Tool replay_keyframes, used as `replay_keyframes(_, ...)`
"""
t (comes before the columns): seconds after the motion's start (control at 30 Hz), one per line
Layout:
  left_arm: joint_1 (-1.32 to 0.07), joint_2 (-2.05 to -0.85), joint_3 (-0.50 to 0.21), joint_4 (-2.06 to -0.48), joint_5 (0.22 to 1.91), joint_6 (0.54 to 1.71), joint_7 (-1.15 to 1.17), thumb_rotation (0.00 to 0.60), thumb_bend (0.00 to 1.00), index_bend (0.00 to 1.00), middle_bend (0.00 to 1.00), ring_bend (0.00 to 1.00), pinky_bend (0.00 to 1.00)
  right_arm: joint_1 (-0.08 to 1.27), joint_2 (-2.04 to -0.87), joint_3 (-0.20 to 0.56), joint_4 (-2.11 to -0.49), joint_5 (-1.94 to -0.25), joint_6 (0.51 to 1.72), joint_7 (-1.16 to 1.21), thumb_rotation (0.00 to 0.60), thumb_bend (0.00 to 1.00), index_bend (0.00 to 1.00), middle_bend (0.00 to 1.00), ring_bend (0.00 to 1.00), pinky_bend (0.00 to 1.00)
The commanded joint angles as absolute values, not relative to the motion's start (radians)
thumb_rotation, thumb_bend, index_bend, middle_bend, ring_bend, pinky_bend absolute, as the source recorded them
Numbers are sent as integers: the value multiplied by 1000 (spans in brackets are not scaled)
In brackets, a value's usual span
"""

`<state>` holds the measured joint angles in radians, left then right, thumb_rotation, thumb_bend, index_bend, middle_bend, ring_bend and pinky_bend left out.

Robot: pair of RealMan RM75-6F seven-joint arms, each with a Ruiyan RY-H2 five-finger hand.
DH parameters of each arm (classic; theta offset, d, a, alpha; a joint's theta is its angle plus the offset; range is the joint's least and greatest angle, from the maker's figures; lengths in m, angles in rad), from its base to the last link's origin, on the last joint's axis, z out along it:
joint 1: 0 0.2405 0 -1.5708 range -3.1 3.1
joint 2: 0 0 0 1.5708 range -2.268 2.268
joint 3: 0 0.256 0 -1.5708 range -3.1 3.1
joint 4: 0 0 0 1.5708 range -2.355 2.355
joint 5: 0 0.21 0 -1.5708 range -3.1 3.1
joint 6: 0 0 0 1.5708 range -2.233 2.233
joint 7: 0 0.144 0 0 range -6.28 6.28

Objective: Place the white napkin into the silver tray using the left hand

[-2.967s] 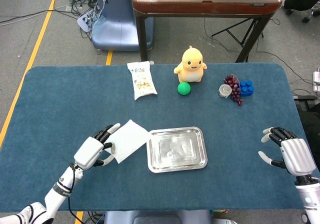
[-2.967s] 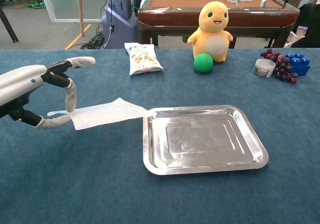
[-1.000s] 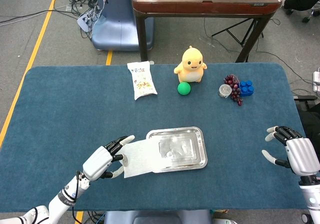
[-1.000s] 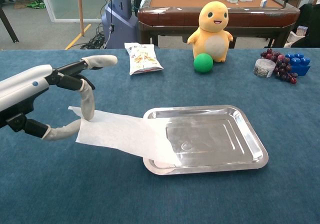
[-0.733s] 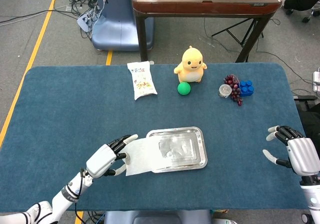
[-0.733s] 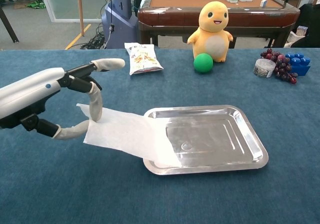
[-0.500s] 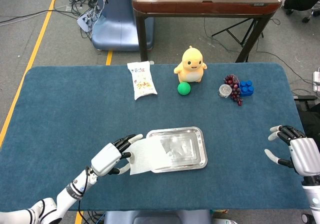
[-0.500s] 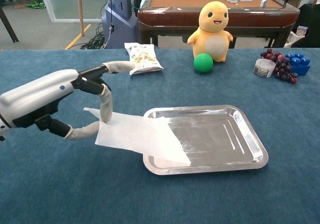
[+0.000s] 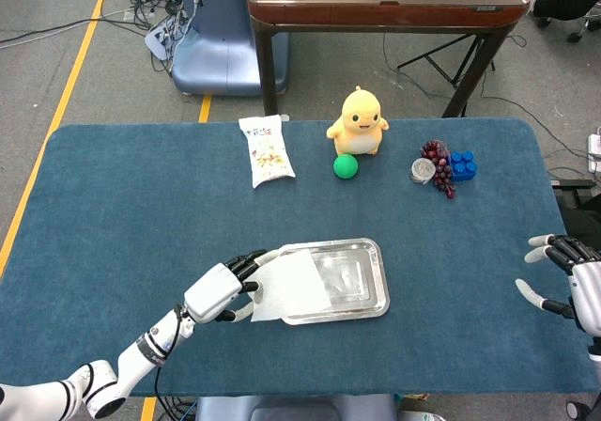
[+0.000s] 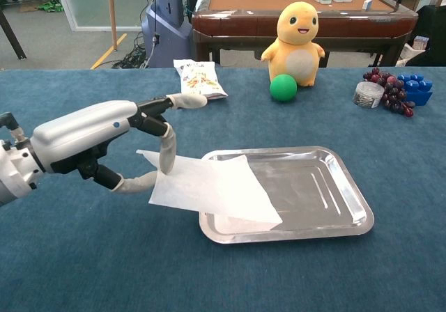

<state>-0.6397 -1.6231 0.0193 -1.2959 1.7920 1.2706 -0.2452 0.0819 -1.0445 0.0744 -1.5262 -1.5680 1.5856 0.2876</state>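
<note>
The white napkin is held up over the left part of the silver tray, its left edge overhanging the tray's rim. My left hand pinches the napkin's left edge between thumb and a finger, just left of the tray, while another finger points out past it. My right hand hovers at the table's right edge, fingers apart and holding nothing; the chest view does not show it.
At the back of the blue table stand a snack packet, a yellow duck toy, a green ball, purple grapes with a small jar and blue blocks.
My left hand has carried the napkin rightward, from the table beside the tray to hanging over the tray's left part. My right hand has drawn back toward the table's right edge.
</note>
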Motion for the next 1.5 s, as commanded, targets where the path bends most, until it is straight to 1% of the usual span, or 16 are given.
replay_keyframes(0.03,-649,-1632,21,-1285,1789,1259,-241,600,438,602,39,0,185,75,-1038,75,-1531,-1567,1594,295,600,211,488,354,273,376)
replay_keyframes(0.33,-688,-1666,17,-1237,1794,1230,-201,600,437,602,34,0,185,51,-1024,81,-1535,-1573,1636,332,600,212,488,354,273,376)
replay_keyframes(0.5,-704,-1673,11,-1236,1778,1209,-204,600,436,602,31,0,185,45,-1023,83,-1531,-1578,1650,349,600,212,489,354,273,376)
replay_keyframes(0.73,-707,-1648,19,-1284,1734,1173,-255,600,436,599,29,0,185,43,-1022,87,-1525,-1577,1652,366,600,211,489,354,273,376)
replay_keyframes(1.2,-702,-1584,72,-1392,1777,1198,-272,600,436,604,28,0,185,41,-1027,90,-1521,-1586,1656,373,600,212,489,354,273,376)
replay_keyframes(1.5,-716,-1593,56,-1370,1752,1169,-266,600,436,596,28,0,185,37,-1028,94,-1516,-1587,1665,382,600,212,489,354,273,376)
